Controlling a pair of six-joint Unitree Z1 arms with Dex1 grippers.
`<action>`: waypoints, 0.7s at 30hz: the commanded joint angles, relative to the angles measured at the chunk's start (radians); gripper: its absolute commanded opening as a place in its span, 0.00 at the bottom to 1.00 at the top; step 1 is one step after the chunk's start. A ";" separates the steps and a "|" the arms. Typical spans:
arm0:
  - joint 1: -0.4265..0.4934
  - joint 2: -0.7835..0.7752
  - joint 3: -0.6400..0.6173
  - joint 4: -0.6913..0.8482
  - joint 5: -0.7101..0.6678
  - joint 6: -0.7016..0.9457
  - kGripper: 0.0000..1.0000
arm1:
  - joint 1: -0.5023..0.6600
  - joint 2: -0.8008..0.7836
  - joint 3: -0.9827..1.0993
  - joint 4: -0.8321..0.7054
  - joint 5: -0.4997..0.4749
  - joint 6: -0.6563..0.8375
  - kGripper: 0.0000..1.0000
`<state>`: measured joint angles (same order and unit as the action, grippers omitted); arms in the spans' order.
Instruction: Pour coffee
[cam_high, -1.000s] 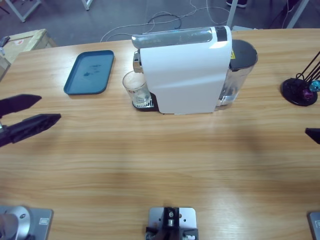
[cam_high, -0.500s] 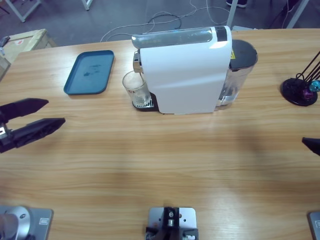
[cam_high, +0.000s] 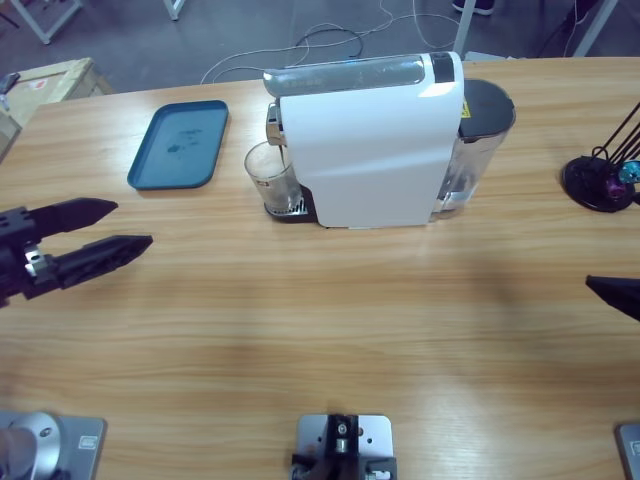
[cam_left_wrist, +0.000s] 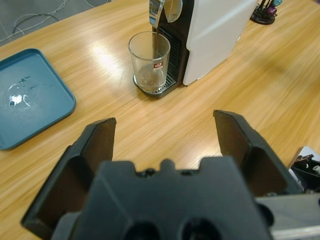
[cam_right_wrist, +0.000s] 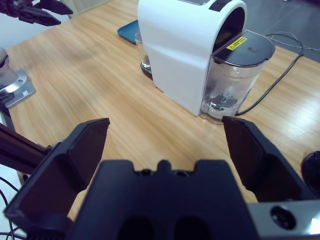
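Left gripper (cam_high: 125, 226): jaws are held wide apart; nothing is held between them. It is seen above bare table, entering from the left edge of the high view.
Left gripper, wrist view (cam_left_wrist: 165, 125): the glass is seen straight ahead of the spread jaws, well apart from them.
Right gripper (cam_right_wrist: 165, 130): jaws are spread wide; nothing is gripped. Only a black tip (cam_high: 612, 293) is shown at the right edge of the high view.
Glass (cam_left_wrist: 149, 61): clear, upright, placed on the drip tray (cam_left_wrist: 155, 89) directly under the spout (cam_left_wrist: 155, 12). A thin dark stream is seen running from the spout into the glass.
Coffee machine (cam_high: 370, 145): white body, located ahead of both grippers, between them and well apart from each. Ahead of the right jaws, its clear water tank (cam_right_wrist: 231, 82) with a dark lid is shown.
Blue tray (cam_left_wrist: 27, 97): flat on the table, ahead and to the left of the left jaws, beside the glass but apart from it.
Table (cam_high: 320, 330): wooden; bare boards lie under both grippers.
Black stand (cam_high: 600, 180): located near the right edge, beyond the right gripper.
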<state>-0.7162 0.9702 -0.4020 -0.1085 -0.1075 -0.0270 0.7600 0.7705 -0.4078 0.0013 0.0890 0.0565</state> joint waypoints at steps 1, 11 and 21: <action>-0.009 0.021 0.034 -0.014 0.005 -0.009 0.83 | 0.007 0.041 0.037 -0.010 0.010 -0.009 1.00; -0.009 0.048 0.034 -0.031 0.005 -0.001 0.95 | 0.007 0.060 0.037 -0.014 0.029 -0.009 1.00; -0.009 0.078 0.029 -0.046 0.001 -0.001 0.95 | 0.007 0.085 0.037 -0.021 0.021 -0.009 1.00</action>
<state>-0.7162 1.0056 -0.4020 -0.1417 -0.1075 -0.0270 0.7600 0.8139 -0.4078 -0.0039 0.0991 0.0565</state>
